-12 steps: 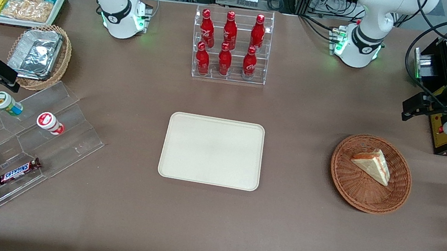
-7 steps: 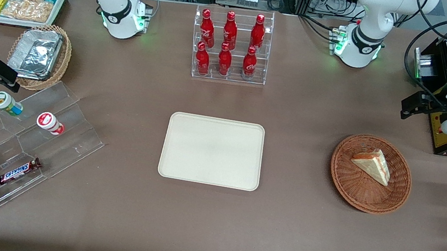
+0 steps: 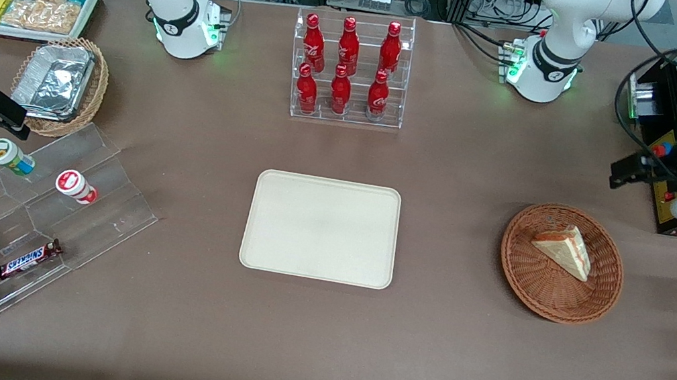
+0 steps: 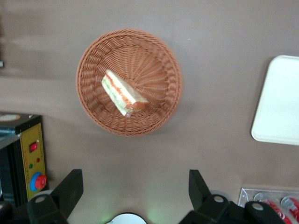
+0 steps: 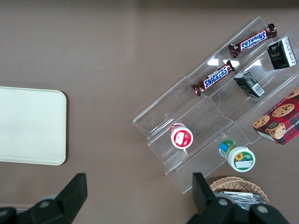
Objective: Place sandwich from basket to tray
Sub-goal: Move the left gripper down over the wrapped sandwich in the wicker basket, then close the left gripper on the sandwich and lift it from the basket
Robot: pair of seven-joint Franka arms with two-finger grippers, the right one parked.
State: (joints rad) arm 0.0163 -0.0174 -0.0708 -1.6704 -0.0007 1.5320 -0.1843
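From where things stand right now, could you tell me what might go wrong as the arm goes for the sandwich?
The pincer hangs open, high above the table and offset from the basket, so nothing is grasped yet.

1. The sandwich lies tilted against the basket's sloping weave; a straight descent could catch the rim or pinch only a corner.
2. It looks soft and layered, so a hard squeeze may push filling out.
3. The basket looks light and might slide or lift with it.
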